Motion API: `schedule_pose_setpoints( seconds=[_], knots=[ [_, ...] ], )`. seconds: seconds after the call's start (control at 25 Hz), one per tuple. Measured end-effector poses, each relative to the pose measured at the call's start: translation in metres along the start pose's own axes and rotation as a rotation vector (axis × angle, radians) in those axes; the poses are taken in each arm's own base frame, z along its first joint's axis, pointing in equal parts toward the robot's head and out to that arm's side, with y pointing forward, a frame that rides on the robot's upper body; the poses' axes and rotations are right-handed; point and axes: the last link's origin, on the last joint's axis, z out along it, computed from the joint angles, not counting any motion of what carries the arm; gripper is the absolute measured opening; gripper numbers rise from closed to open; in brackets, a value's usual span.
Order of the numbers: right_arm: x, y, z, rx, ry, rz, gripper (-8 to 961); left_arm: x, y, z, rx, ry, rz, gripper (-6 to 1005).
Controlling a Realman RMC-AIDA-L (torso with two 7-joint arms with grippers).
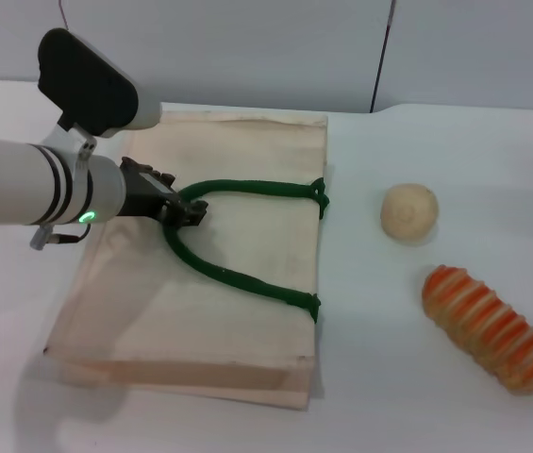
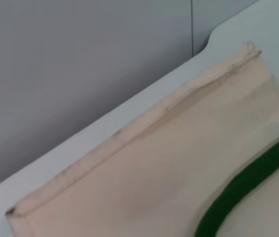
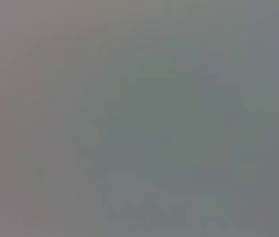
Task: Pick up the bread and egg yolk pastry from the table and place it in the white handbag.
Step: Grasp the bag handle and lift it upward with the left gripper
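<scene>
The white handbag (image 1: pixel 247 179) lies flat on the table in the head view, with its dark green handles (image 1: pixel 247 280) spread across it. My left gripper (image 1: pixel 185 213) is over the bag's middle, open at the bend of the green handle. The left wrist view shows the bag's cream fabric (image 2: pixel 169 163) and a stretch of the green handle (image 2: pixel 243 187). The egg yolk pastry (image 1: pixel 408 211) sits on the table to the right of the bag. The striped bread (image 1: pixel 489 327) lies nearer and further right. My right gripper is out of view.
A grey wall (image 1: pixel 247 47) runs behind the white table (image 1: pixel 389 377). The right wrist view shows only a plain grey surface.
</scene>
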Motion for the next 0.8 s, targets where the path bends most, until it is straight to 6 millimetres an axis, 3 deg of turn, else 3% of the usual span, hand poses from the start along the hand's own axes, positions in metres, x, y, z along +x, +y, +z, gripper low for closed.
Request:
schedule_pose_setpoints(
  seconds=[0.52, 0.8],
  knots=[
    [0.0001, 0.0011, 0.0, -0.008, 0.001, -0.005, 755, -0.0055, 0.0059, 0.006, -0.033, -0.012, -0.037, 602],
    [-0.0003, 0.0014, 0.0004, -0.008, 0.0, -0.005, 755, -0.0091, 0.0059, 0.0072, -0.036, -0.021, -0.055, 545]
  ],
)
